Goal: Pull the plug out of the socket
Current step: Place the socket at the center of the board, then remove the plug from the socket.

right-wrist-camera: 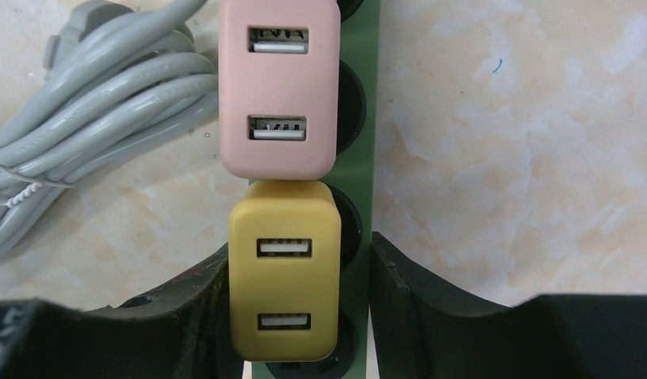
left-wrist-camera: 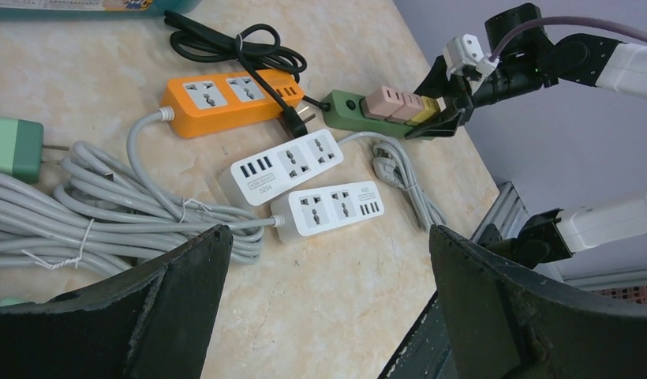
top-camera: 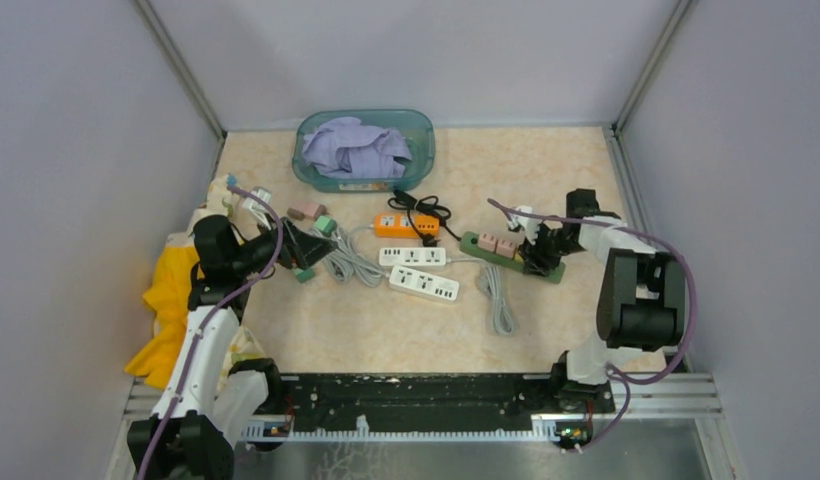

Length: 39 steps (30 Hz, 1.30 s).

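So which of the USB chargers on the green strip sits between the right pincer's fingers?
The yellow charger, at the end of the row of chargers; the pink chargers farther along lie outside the right pincer.

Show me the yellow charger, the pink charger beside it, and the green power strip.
yellow charger point(right-wrist-camera: 285, 284): right wrist view, face between its ports.
pink charger point(right-wrist-camera: 279, 87): right wrist view, face between its ports.
green power strip point(left-wrist-camera: 336, 110): left wrist view, bare left end.

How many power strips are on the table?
4: orange strip, centre rear; far white strip and near white strip before it; green strip at right. More may hide left.
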### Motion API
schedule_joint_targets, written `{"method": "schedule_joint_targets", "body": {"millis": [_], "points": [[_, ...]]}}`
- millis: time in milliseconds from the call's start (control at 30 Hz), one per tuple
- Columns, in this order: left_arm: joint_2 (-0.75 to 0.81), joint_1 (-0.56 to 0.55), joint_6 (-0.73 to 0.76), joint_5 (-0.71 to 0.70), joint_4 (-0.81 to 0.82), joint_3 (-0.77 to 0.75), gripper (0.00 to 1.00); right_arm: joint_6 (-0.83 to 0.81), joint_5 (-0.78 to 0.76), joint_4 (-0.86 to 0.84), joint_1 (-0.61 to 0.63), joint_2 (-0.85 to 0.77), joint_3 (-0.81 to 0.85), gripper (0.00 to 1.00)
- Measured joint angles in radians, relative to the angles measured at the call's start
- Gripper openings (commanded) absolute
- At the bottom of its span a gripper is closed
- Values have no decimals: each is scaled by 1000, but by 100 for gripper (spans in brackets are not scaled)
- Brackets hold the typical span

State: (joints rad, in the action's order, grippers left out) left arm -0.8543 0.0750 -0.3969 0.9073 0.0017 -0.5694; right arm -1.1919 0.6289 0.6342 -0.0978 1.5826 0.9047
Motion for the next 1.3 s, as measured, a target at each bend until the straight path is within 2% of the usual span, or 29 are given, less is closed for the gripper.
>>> {"method": "schedule_joint_targets", "body": {"millis": [133, 367, 433, 633, 800, 1033, 1300], "points": [[0, 0, -3, 4, 9, 0, 100, -35, -27, -8, 10, 0, -8, 45], [0, 0, -6, 13, 23, 0, 100, -34, -34, 11, 17, -11, -18, 76], [1, 0, -7, 14, 24, 0, 100, -31, -34, 21, 23, -34, -24, 81], [6, 0, -8, 19, 27, 0, 100, -27, -29, 64, 25, -138, -14, 83], [7, 0, -10, 22, 29, 0, 100, -31, 2, 151, 25, -168, 68, 83], [9, 0, -10, 28, 29, 0, 100, -42, 151, 271, 44, -220, 199, 85], [10, 0, -11, 33, 35, 2, 100, -63, 376, 319, 94, -233, 233, 87]]}}
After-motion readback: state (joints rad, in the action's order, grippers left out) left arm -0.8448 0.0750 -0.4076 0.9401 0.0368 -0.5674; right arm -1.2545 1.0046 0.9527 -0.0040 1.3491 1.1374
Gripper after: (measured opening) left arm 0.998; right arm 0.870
